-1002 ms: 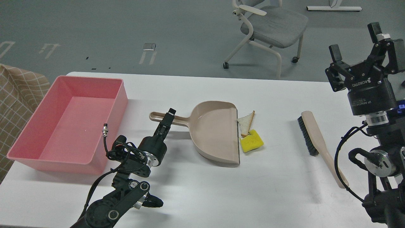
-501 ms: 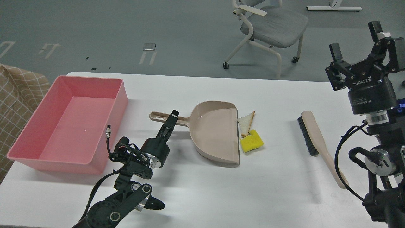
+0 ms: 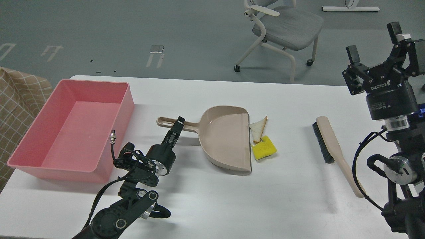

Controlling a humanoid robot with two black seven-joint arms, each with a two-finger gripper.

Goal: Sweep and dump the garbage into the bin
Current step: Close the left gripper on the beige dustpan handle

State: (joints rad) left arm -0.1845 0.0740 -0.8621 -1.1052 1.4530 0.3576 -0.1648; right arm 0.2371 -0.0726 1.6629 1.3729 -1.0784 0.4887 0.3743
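The garbage lies on the white table at the open edge of the beige dustpan (image 3: pixel 225 139): a triangular bread slice (image 3: pixel 258 128) touching the lip and a yellow sponge block (image 3: pixel 264 148) just in front of it. The pink bin (image 3: pixel 96 82) stands empty at the left. My left gripper (image 3: pixel 179 122) is seen edge-on at the dustpan's handle (image 3: pixel 166 122); I cannot tell its fingers apart or whether it holds the handle. My right gripper (image 3: pixel 373 43) is open and empty, raised at the far right. The beige brush (image 3: pixel 336 149) lies on the table below it.
A grey office chair (image 3: pixel 285 26) stands on the floor behind the table. A checked cloth (image 3: pixel 16 99) lies at the left edge, beside the bin. My right arm's body (image 3: pixel 398 166) stands close to the brush handle's end.
My left gripper has lowered slightly at the dustpan handle and closed a little. The dustpan, garbage, brush and right gripper have not moved.
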